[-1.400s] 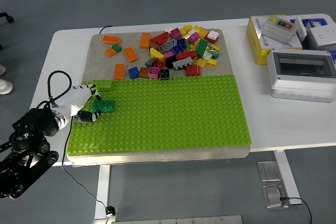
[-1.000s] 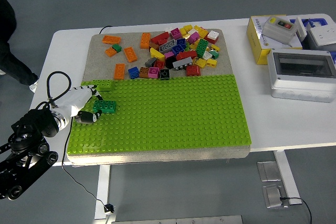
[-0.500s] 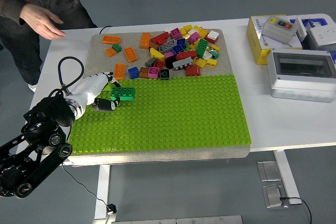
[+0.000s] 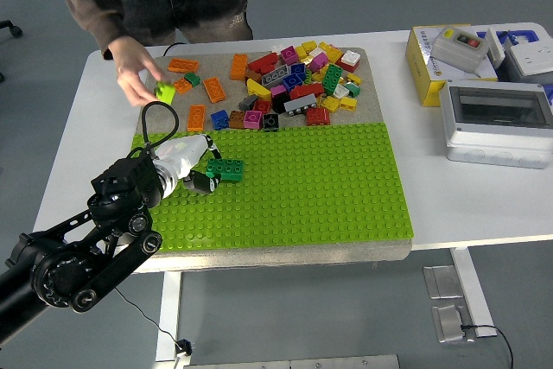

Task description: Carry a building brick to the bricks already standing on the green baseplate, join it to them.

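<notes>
We see the left hand [image 4: 192, 170] gripping a dark green brick [image 4: 225, 169] over the green baseplate [image 4: 285, 187]; beyond it, a person's hand [image 4: 138, 75] holds a lime brick [image 4: 164, 90].

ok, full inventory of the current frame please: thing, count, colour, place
table: 1, white, spans the frame
mat: 1, beige, under the baseplate and loose bricks
baseplate: 1, green, near half of the mat
dark green brick: 1, held in the left hand over the baseplate's left part
loose bricks: many, mixed colours, piled on the mat's far side
orange bricks: several, scattered left of the pile
lime brick: 1, in the person's hand at far left
yellow box: 1, far right, with a grey switch box on it
enclosure: 1, white-grey with clear lid, right edge
person's hand: 1, holding the lime brick above the mat
left hand: 1, white fingers, black arm, shut on the dark green brick
</notes>
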You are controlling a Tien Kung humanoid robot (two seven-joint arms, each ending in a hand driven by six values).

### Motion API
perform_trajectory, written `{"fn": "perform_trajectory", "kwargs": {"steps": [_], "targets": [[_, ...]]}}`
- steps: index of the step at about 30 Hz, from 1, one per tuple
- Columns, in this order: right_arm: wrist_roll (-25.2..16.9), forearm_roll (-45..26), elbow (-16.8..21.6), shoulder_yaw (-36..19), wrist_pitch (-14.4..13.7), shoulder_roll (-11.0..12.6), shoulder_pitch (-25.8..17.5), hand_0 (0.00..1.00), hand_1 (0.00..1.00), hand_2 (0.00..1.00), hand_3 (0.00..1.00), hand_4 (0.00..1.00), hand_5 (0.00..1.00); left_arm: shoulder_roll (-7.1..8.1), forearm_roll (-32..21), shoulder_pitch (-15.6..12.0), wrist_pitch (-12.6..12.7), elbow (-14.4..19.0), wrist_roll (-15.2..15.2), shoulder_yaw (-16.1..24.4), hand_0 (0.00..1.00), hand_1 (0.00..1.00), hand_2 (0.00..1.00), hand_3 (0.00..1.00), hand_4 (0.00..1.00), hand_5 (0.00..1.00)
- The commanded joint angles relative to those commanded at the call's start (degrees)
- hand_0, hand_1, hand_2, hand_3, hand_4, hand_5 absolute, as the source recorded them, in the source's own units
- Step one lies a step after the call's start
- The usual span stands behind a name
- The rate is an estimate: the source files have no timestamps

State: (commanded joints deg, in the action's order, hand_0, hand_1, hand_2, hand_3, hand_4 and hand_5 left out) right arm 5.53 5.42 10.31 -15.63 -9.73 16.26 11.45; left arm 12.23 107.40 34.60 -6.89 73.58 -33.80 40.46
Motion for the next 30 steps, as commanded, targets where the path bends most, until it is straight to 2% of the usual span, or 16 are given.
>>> {"fn": "perform_trajectory", "kwargs": {"steps": [5, 15, 30], "targets": [[0.06, 0.27, 0.0, -0.25, 0.0, 0.07, -0.01, 0.673, 0.655, 0.685, 0.716, 0.592, 0.734, -0.5, -0.34, 0.27, 0.05, 0.07, -0.98, -1.1, 0.998, 0.998, 0.998, 0.606, 0.602, 0.208], [-0.08, -0.75, 0.0, 1.11, 0.01, -0.06, 0.22, 0.673, 0.656, 0.685, 0.716, 0.591, 0.733, -1.81, -0.8, 1.04, 2.47, 0.09, -1.3, -2.85, 0.998, 0.998, 0.998, 0.605, 0.595, 0.218], [-0.08, -0.86, 0.0, 1.47, 0.04, -0.19, 0.33, 0.673, 0.655, 0.686, 0.716, 0.591, 0.734, -2.43, -2.41, 1.14, 4.46, -2.1, -0.89, -3.7, 0.998, 0.998, 0.998, 0.603, 0.587, 0.223]]}}
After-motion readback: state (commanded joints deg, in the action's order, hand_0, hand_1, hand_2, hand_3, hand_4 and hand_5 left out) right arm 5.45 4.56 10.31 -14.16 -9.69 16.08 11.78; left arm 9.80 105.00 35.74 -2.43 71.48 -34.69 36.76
